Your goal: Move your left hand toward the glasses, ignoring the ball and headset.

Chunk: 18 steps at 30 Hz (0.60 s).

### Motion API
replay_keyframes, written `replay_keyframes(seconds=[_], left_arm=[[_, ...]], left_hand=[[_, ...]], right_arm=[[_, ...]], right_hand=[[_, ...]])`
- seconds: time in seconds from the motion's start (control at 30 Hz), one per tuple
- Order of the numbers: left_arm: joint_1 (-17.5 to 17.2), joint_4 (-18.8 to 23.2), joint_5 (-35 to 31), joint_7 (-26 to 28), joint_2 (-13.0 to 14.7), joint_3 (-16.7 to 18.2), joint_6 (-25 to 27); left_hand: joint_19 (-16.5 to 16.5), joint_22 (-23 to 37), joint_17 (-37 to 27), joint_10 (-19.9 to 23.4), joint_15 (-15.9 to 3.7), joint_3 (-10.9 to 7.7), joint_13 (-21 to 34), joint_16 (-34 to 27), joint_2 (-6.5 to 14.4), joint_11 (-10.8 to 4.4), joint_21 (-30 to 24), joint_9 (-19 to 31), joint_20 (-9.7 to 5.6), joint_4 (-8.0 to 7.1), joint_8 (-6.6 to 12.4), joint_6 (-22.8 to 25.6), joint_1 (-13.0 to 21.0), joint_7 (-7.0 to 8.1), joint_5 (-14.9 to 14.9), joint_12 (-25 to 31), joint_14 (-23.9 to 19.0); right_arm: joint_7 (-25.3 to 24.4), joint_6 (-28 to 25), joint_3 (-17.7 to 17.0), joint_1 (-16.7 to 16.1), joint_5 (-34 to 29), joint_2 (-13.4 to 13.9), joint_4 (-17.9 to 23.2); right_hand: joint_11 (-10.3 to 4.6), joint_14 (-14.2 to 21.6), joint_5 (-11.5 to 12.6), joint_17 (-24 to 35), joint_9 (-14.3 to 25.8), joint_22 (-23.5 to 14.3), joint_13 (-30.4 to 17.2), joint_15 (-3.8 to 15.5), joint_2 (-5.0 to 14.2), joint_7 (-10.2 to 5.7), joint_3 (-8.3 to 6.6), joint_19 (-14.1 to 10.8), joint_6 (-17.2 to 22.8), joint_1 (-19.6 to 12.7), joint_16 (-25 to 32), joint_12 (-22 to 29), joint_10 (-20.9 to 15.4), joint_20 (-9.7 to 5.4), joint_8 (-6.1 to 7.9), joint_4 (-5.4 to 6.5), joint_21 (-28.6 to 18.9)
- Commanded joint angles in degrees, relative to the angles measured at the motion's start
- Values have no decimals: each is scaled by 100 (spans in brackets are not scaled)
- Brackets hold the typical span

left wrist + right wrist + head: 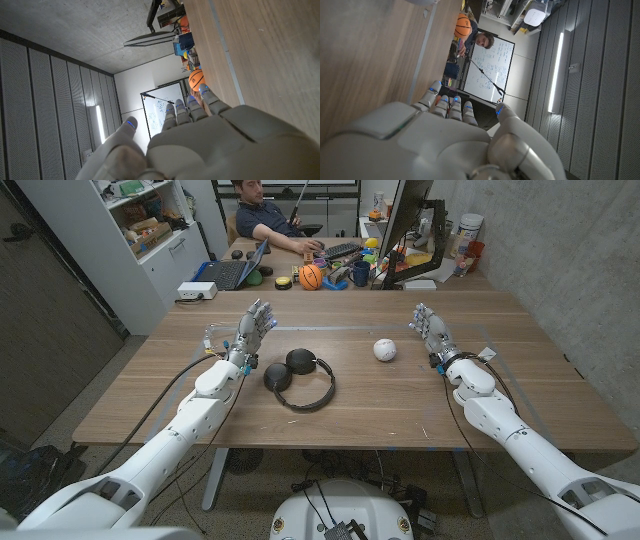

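Note:
My left hand stands over the table's left half with its fingers apart and pointing away from me, holding nothing. A black headset lies just to its right, a little nearer to me. A white ball sits right of the table's middle. My right hand is raised the same way over the right half, to the right of the ball, also holding nothing. In the left wrist view my left hand reaches along the wooden table. In the right wrist view my right hand has straight fingers.
A white box sits at the table's far left corner. Behind the table stands a cluttered desk with a laptop, a basketball, a monitor and a seated person. Shelves rise at back left.

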<state>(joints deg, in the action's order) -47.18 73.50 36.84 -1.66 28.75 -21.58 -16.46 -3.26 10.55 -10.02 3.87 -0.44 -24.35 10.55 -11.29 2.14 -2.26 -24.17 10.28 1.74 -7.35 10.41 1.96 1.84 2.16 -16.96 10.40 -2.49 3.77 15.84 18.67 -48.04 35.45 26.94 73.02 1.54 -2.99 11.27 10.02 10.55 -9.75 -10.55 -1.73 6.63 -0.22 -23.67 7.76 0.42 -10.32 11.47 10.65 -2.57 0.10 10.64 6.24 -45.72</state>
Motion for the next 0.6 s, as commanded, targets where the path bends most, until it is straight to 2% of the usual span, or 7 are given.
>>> replay_keyframes(seconds=[0.03, 0.17, 0.27, 0.33, 0.43, 0.57, 0.6], left_arm=[[107, -127, -54, -5, -73, -21, -16], [94, -109, -94, 68, -75, -17, -16], [30, 76, -261, 272, 26, -26, 42], [-49, 288, -487, 529, 139, -36, 87], [-163, 531, -713, 800, 239, -17, 70], [-321, 850, -1103, 1271, 319, 32, -28], [-350, 929, -1223, 1408, 341, 42, -20]], left_hand=[[-57, 25, -10, 48, -13, -38, 22, -24, 61, 12, -27, 12, 10, 3, 42, 42, -4, 21, -28, 29, -56], [-59, 25, -10, 43, -12, -33, 22, -25, 61, 19, -22, 12, 9, 3, 41, 38, -3, 27, -30, 27, -57], [-62, 24, -8, 35, -15, -26, 22, -18, 46, 19, -12, 11, 9, 16, 32, 16, 7, 85, -31, 25, -41], [-42, 16, -7, -21, 22, 66, 22, -5, -174, 73, 41, 7, 37, 120, 28, -14, 54, 291, -25, 13, 5], [-31, 12, -13, -51, 38, 258, 23, -4, -535, 90, 104, 7, 66, 224, 36, -11, 47, 426, -16, 16, 47], [-21, 13, -16, -103, 30, 376, 23, 4, -730, 58, 152, 9, 86, 284, 26, -53, 62, 619, -32, 8, 103], [-15, 14, -16, -134, 22, 397, 24, 5, -763, 50, 169, 10, 91, 302, 9, -109, 79, 714, -44, 1, 117]], right_arm=[[470, -335, -825, -70, -684, -664, -126], [618, -427, -1060, -82, -901, -855, -154], [711, -495, -1213, -89, -1027, -986, -170], [810, -437, -1274, -68, -1157, -1040, -243], [885, -501, -1396, -59, -1241, -1148, -260], [1029, -506, -1502, 3, -1360, -1267, -376], [1064, -507, -1526, 15, -1383, -1291, -395]], right_hand=[[9, -47, 29, 13, 24, -18, -15, 5, 7, -12, -34, 25, 11, -32, 24, 28, -32, -8, 30, 7, -28], [4, -49, 29, 13, 24, -18, -15, 3, 6, -12, -32, 23, 2, -32, 22, 28, -33, -6, 26, 7, -22], [4, -49, 29, 13, 24, -19, -15, 8, 5, -15, -31, 23, -1, -32, 22, 28, -34, -9, 25, 7, -16], [3, -49, 29, 13, 24, -19, -15, 4, 4, -14, -30, 22, -2, -32, 22, 27, -31, -7, 25, 7, -14], [-4, -49, 26, 15, 24, -19, -16, 9, -6, -15, -19, 18, -1, -21, 23, 30, -38, -5, 25, 14, -9], [-13, -51, 20, 22, 25, -20, -17, 5, -32, -14, 13, 18, -1, 15, 27, 30, -39, -2, 26, 34, 4], [-16, -51, 19, 24, 25, -20, -17, 6, -39, -16, 22, 17, -3, 25, 28, 30, -39, 1, 25, 40, 7]])
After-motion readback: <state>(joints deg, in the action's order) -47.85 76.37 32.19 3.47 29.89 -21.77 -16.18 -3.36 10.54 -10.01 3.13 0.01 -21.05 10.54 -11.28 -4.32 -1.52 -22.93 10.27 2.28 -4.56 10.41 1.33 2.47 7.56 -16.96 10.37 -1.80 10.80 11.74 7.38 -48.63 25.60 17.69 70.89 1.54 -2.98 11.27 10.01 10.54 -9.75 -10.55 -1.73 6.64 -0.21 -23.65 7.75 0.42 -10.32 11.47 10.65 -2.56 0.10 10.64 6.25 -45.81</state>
